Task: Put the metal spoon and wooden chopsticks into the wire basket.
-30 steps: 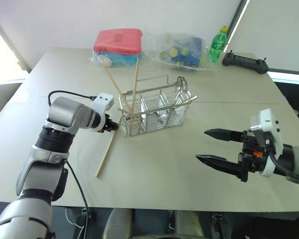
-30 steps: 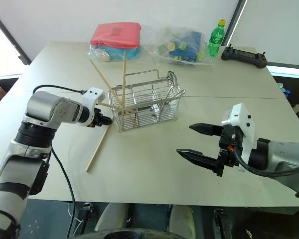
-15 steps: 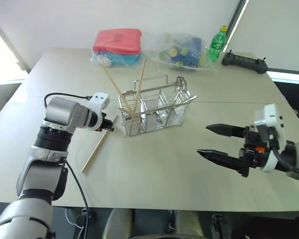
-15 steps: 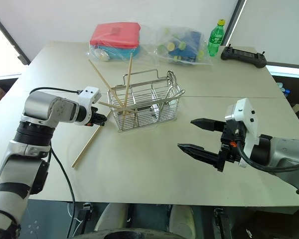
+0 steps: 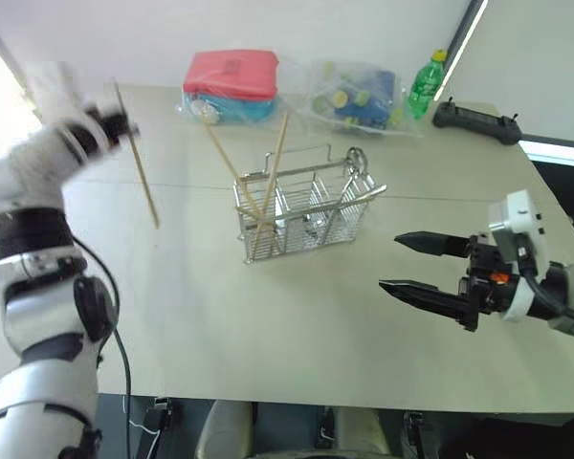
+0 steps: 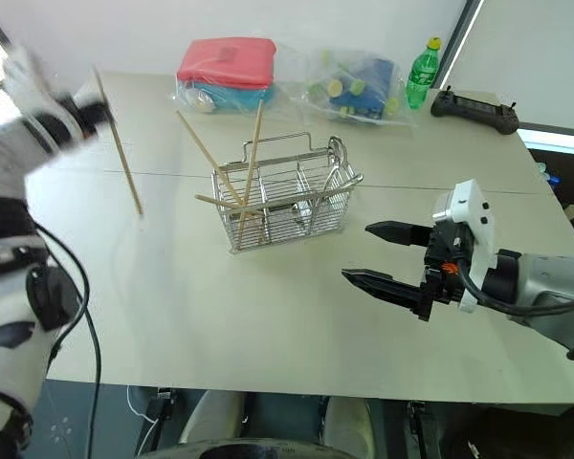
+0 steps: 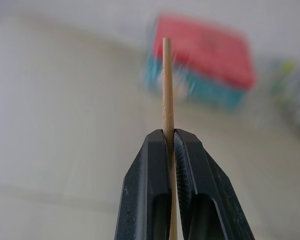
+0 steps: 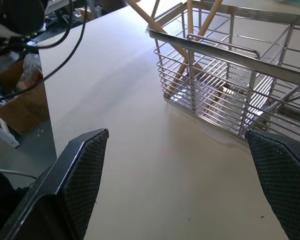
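The wire basket (image 5: 306, 206) stands mid-table with two wooden chopsticks (image 5: 273, 182) leaning up out of its left end and a third one poking out low on the left. A thin shiny handle, seemingly the metal spoon (image 5: 371, 192), juts over the basket's right rim. My left gripper (image 5: 115, 122) is raised at the far left, shut on another chopstick (image 7: 166, 85) that hangs slanted above the table (image 5: 297, 325). My right gripper (image 5: 389, 260) hovers open to the right of the basket, nothing between its fingers (image 8: 85, 165).
At the table's back stand a red-lidded box in a plastic bag (image 5: 228, 81), a bag of coloured items (image 5: 349, 96), a green bottle (image 5: 424, 84) and a black controller (image 5: 474, 120). The near table edge is well short of my right gripper, with open tabletop between.
My left gripper closed on the chopstick lying left of the basket and swung up and to the left, lifting it off the table. The right gripper stayed put.
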Available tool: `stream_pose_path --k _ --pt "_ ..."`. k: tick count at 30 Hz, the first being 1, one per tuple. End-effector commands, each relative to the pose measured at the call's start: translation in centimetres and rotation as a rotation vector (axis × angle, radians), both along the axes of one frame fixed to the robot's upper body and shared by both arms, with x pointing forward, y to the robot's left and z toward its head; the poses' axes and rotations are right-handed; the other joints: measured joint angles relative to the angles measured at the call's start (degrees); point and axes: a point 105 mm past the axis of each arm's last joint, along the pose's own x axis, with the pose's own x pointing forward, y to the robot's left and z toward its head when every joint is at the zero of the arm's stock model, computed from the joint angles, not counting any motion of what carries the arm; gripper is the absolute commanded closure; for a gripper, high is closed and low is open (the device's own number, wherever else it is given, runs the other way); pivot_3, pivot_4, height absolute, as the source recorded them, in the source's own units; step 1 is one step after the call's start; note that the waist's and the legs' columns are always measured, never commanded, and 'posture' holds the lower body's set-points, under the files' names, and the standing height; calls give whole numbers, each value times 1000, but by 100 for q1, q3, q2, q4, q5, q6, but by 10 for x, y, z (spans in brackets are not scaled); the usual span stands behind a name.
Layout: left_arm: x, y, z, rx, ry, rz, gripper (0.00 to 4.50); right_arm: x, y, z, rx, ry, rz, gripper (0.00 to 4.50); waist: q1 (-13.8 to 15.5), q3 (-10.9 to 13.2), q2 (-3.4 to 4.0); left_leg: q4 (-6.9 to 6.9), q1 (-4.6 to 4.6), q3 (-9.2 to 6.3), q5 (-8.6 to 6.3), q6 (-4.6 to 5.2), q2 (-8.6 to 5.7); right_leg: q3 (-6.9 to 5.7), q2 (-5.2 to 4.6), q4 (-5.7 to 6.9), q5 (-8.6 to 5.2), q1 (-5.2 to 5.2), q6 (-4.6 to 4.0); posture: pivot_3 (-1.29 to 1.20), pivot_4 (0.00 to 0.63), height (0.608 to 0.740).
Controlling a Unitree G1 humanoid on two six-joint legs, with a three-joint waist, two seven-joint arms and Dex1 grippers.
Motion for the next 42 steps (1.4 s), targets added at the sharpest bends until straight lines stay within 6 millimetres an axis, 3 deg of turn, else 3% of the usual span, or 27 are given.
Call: stream_pose_path --k 1,3,7,11,14,18,25,29,34,35,42 --pt "-38 -13 71 -95 -351 -106 4410 1 1 7 -1 -20 16 0 -42 -1 1 -6 3 2 0 0 0 0 0 -13 4 6 4 0 150 678" --pt "-47 -28 80 -81 -399 -163 4410 2 2 8 -2 -20 19 0 -58 -4 7 -8 8 3 1 -1 -1 0 1 -17 5 14 5 0 150 678" --pt "-74 -87 94 12 -486 -394 4410 4 0 9 -6 -19 21 0 -50 0 4 -6 13 4 2 -3 2 0 5 -6 5 13 5 0 150 678" --pt "-85 -130 88 80 -492 -525 4410 4 0 9 -5 -17 18 0 -55 0 4 8 13 4 2 -2 1 1 4 -8 5 21 7 0 150 678" --pt "-87 -159 70 168 -465 -589 4410 4 0 9 2 -15 8 0 -55 -5 13 8 16 4 2 -2 2 2 6 -6 -1 21 18 0 150 678" --pt "-86 -179 46 277 -437 -633 4410 5 -2 11 14 -20 -17 0 -62 -3 18 10 17 5 3 -1 6 3 10 3 10 16 -2 0 150 678" --pt "-83 -184 31 295 -419 -647 4410 4 -4 13 27 -23 -47 0 -54 -2 19 13 11 5 1 3 6 3 9 -4 10 16 -3 0 150 678" --pt "-83 -184 28 257 -420 -656 2913 4 -4 14 43 -23 -60 0 -51 -2 18 14 10 5 0 4 5 3 10 -6 10 16 -3 0 150 678" --pt "-86 -183 30 220 -439 -660 259 5 -5 14 49 -17 -67 0 -53 -2 18 17 9 5 0 4 5 3 9 -6 10 18 -3 0 150 678" --pt "-86 -182 30 213 -441 -658 30 6 -5 15 51 -17 -69 0 -54 -2 19 18 9 5 0 4 5 3 10 -5 11 18 -3 0 150 678" --pt "-87 -165 42 244 -437 -675 30 12 -12 17 26 -28 -83 0 -64 -2 19 20 9 5 0 5 5 3 10 -4 11 18 -3 0 150 678"
